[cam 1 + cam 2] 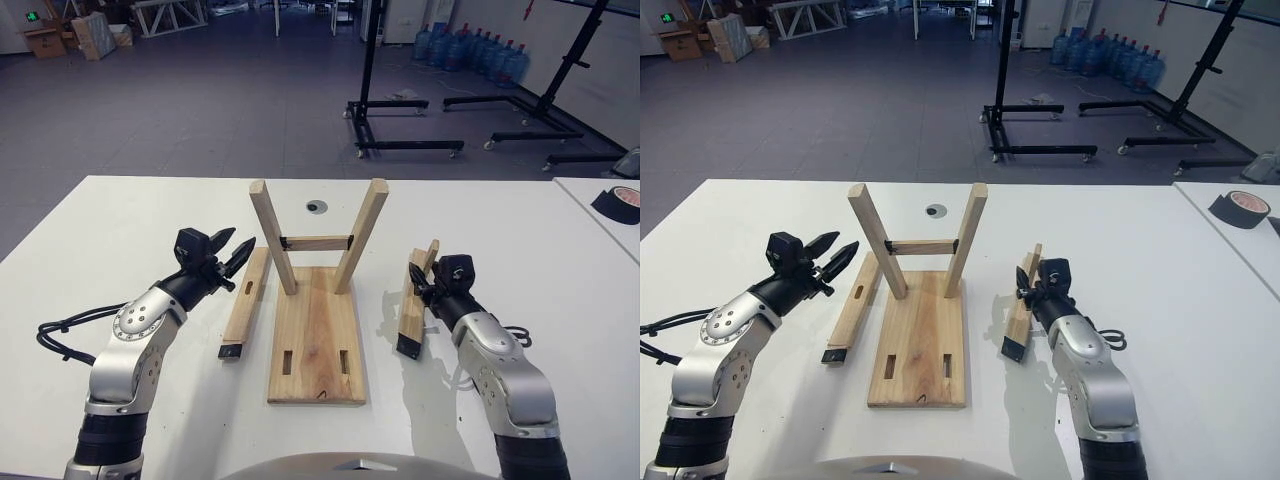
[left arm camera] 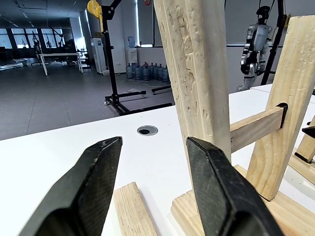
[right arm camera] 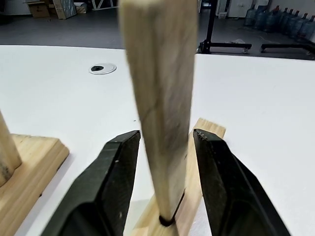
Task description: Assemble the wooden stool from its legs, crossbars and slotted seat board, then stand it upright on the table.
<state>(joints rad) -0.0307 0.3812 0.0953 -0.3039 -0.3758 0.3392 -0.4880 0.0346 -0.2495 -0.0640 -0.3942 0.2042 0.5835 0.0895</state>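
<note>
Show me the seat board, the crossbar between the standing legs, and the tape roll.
seat board (image 1: 315, 340): left eye view, bare middle of plank.
crossbar (image 1: 318, 243): left eye view, its middle.
tape roll (image 1: 610, 208): left eye view, black side.

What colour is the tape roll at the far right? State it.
Black; the tape roll shows best in the right eye view.

Table (image 1: 120, 220), white, with round cable hole (image 1: 316, 207). Grey floor (image 1: 200, 100), black wheeled stands (image 1: 404, 122). Blue water bottles (image 1: 470, 48) by far wall.
</note>
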